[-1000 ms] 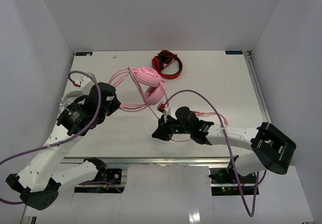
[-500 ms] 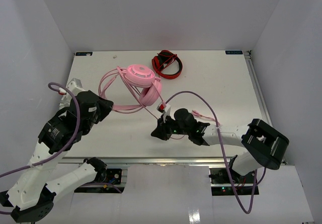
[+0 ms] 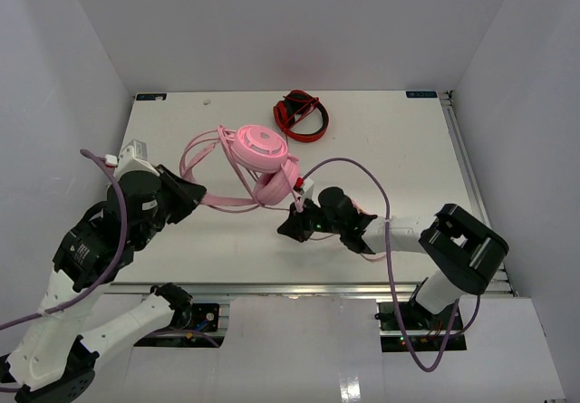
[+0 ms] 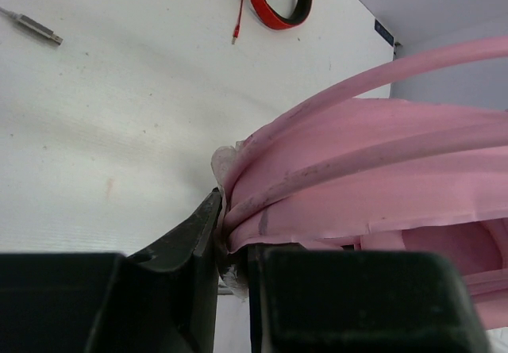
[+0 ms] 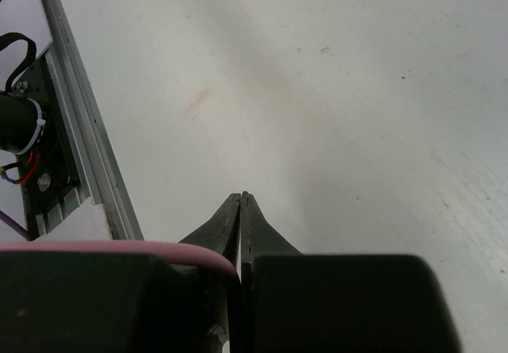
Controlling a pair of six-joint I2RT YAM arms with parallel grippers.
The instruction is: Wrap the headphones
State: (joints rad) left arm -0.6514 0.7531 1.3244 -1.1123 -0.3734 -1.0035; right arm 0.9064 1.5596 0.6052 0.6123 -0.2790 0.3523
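Top external view: the headphones [image 3: 260, 148] hang left of centre above the table [image 3: 399, 149], between both grippers. The left gripper [image 3: 188, 196] is clamped on the headband [image 4: 357, 210], giving a fixed anchor for winding. The right gripper [image 3: 295, 224] has its jaws together, apparently pinching the cable [image 5: 119, 247] to lead the next turn.

White-walled lab enclosure [image 3: 290, 23] with railed table [image 3: 381, 131]

The pale pink headphones [image 3: 258, 149] are held above the table, one round cup facing up, the headband [image 3: 222, 202] being pinched by the left gripper [image 3: 191, 195]. The thin cable [image 5: 119, 247] is running into the closed jaws of the right gripper [image 5: 240, 202].
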